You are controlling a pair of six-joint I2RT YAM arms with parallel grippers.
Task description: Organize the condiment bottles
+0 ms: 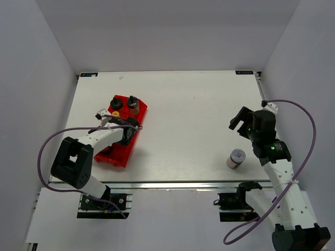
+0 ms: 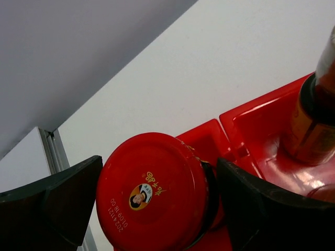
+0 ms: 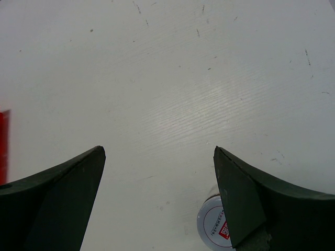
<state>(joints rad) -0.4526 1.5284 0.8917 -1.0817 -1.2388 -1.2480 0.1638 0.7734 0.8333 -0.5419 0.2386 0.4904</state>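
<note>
A red divided tray (image 1: 118,151) lies at the table's left. At its far end stand condiment bottles: a black-capped one (image 1: 133,102), another black-capped one (image 1: 117,104) and a yellow-capped one (image 1: 115,113). My left gripper (image 1: 128,132) hangs over the tray's middle. In the left wrist view my left gripper (image 2: 159,158) is open, its fingers (image 2: 52,204) on either side of a red-lidded jar (image 2: 152,191) that stands in the tray (image 2: 251,120). A brownish bottle (image 2: 311,125) stands beside it. A white-capped jar (image 1: 236,158) stands alone at the right. My right gripper (image 1: 239,122) hovers open just beyond it.
In the right wrist view the open right gripper (image 3: 159,149) looks down on bare white table, with the white-capped jar (image 3: 209,227) partly behind its right finger and a sliver of the tray (image 3: 4,146) at the left edge. Grey walls enclose the table.
</note>
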